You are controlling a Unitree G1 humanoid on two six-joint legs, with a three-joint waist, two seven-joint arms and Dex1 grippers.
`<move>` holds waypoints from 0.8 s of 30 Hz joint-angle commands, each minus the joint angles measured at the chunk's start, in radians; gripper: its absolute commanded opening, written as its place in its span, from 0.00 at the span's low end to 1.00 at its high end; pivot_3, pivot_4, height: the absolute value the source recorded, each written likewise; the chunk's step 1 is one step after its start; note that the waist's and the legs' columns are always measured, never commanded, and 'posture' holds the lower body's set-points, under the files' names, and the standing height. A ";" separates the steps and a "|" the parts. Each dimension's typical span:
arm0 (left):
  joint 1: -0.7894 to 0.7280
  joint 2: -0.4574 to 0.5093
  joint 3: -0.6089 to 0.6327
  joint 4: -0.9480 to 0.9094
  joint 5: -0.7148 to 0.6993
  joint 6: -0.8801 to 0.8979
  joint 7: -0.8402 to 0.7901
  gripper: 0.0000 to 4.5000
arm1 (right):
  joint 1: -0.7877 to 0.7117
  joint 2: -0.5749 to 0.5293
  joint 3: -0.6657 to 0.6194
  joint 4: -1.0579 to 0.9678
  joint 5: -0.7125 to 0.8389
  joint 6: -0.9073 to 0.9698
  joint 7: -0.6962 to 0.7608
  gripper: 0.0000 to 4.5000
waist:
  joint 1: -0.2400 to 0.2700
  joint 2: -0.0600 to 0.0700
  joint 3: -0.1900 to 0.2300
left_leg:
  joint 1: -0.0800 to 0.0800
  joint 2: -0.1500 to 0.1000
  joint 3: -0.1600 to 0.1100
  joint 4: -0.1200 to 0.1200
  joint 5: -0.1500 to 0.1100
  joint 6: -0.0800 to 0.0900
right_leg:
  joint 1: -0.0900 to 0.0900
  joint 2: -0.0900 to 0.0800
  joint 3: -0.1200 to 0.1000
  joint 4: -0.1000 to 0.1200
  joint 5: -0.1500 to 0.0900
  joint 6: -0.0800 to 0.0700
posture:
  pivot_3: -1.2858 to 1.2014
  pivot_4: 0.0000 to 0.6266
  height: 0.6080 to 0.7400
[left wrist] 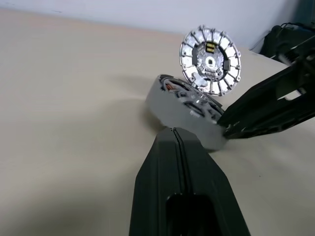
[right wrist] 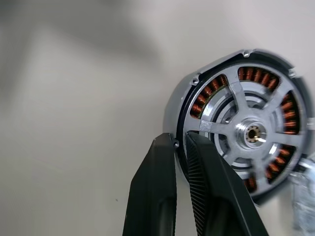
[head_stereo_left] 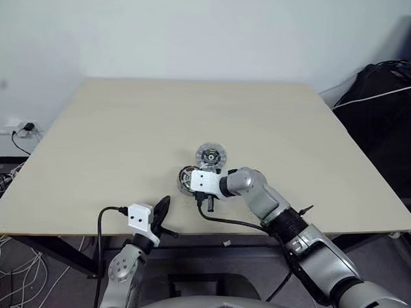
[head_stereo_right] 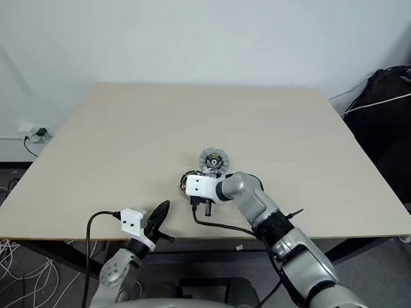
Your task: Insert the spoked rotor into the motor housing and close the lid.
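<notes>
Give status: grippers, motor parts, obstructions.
Left gripper shut, empty. Right gripper pinching the grey motor housing rim, spoked rotor seated. Round silver lid off, beside it. Nothing obstructing.

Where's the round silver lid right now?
In the left eye view, the round silver lid lies near the middle of the beige table, just beyond the grey motor housing that the right hand grips by its rim.

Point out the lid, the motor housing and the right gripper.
lid [left wrist: 210, 61]: left wrist view, on its dark round centre.
motor housing [right wrist: 183, 93]: right wrist view, on its grey outer wall.
right gripper [right wrist: 181, 147]: right wrist view, between its fingertips at the housing's rim.
</notes>
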 commanded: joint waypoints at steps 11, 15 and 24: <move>-0.050 -0.006 -0.005 0.029 -0.012 -0.005 -0.035 0.00 | 0.112 -0.138 -0.091 -0.329 0.039 0.157 0.004 0.02 | 0.002 -0.001 0.000 | 0.000 0.000 0.000 0.000 0.000 0.001 | 0.000 0.000 0.000 -0.001 0.000 0.000 | 0.52 0.00 1.00; -0.057 -0.007 -0.010 0.038 -0.008 -0.007 -0.043 0.00 | 0.111 -0.143 -0.066 -0.332 0.035 0.147 -0.005 0.02 | 0.002 -0.001 0.000 | 0.000 0.000 0.000 0.000 0.000 0.001 | 0.000 0.000 0.000 -0.001 0.000 0.000 | 0.52 0.00 1.00; -0.056 -0.010 -0.009 0.048 -0.004 -0.013 -0.047 0.00 | 0.055 -0.068 0.023 -0.223 0.028 0.097 0.003 0.12 | 0.002 -0.001 0.000 | 0.000 0.000 0.000 0.000 0.000 0.001 | 0.001 0.000 0.000 -0.001 0.000 0.000 | 0.52 0.00 1.00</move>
